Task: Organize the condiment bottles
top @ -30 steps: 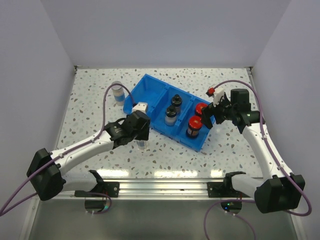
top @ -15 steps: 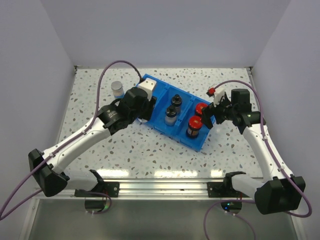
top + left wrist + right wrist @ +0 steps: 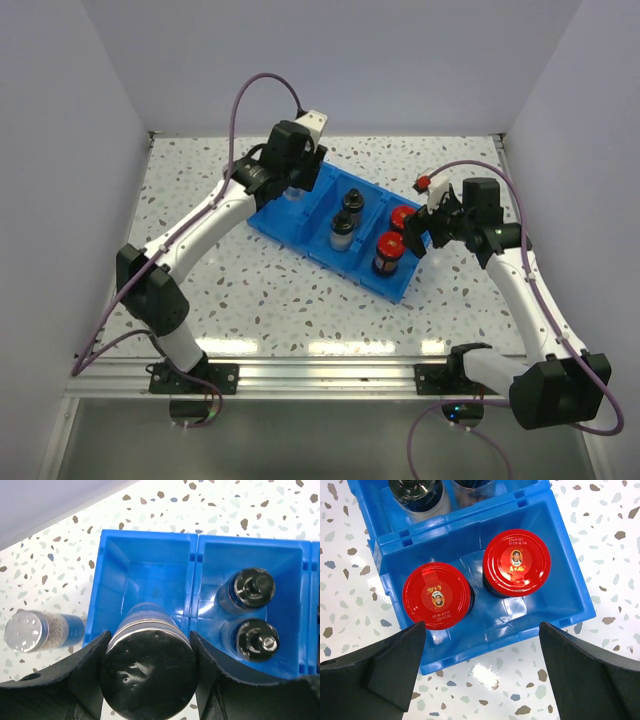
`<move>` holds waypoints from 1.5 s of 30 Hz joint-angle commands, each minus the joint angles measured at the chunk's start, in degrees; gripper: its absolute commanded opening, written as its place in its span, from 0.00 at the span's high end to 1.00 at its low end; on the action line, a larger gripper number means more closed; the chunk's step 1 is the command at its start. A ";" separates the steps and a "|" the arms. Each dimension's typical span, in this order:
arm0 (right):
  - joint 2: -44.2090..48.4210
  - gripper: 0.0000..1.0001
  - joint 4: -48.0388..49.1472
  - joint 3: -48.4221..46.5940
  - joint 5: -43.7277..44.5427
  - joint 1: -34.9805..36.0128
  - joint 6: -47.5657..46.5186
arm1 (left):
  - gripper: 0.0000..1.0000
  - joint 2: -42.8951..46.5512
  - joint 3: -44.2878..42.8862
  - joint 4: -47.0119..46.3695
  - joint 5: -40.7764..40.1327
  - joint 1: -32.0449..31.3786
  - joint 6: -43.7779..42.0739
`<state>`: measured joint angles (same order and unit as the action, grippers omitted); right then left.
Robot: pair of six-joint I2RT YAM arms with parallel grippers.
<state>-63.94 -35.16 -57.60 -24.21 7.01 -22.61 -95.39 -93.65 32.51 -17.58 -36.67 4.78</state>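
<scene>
My left gripper (image 3: 294, 188) is shut on a clear jar with a silver-grey band (image 3: 148, 655), its fingers (image 3: 90, 670) on both sides, and holds it over the left compartment of the blue bin (image 3: 150, 534). The jar does not touch the floor. A second silver-lidded jar (image 3: 25, 631) stands on the table left of the bin. Two black-topped jars (image 3: 351, 200) (image 3: 342, 224) fill the middle compartment. Two red-capped jars (image 3: 437, 602) (image 3: 516, 562) stand in the right compartment. My right gripper (image 3: 482, 635) is open and empty over that compartment's right edge.
The bin (image 3: 400, 290) lies diagonally on the speckled table (image 3: 200, 250). White walls close in the left, back and right. A red-tipped cable (image 3: 424, 182) loops beside the right wrist.
My left arm has swung from the near middle of the table up and back, carrying the jar over the bin's left compartment. The right arm has not moved.
</scene>
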 commanded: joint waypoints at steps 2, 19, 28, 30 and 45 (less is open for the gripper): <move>1.45 0.01 0.97 0.39 -1.11 -0.33 -0.86 | 1.00 -5.75 -8.82 -6.58 5.09 4.75 -2.84; 1.10 0.01 1.06 0.47 -0.31 -0.33 -1.12 | 0.84 -21.32 -15.61 -7.02 16.44 11.26 0.14; 1.45 0.02 1.06 0.48 0.04 -0.24 -1.12 | 0.48 -22.47 -14.11 -7.64 16.18 11.35 1.73; 1.54 0.02 1.06 0.48 0.12 -0.33 -1.12 | 0.44 -22.03 -13.67 -7.99 16.27 11.44 1.82; 1.72 0.01 1.14 0.48 0.48 -0.33 -1.30 | 0.25 -14.56 -10.15 -9.05 17.32 11.44 1.20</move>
<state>-63.57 -35.14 -57.58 -23.75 7.01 -23.22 -115.74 -103.79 27.46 -1.50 -25.52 5.45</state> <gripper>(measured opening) 0.985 0.750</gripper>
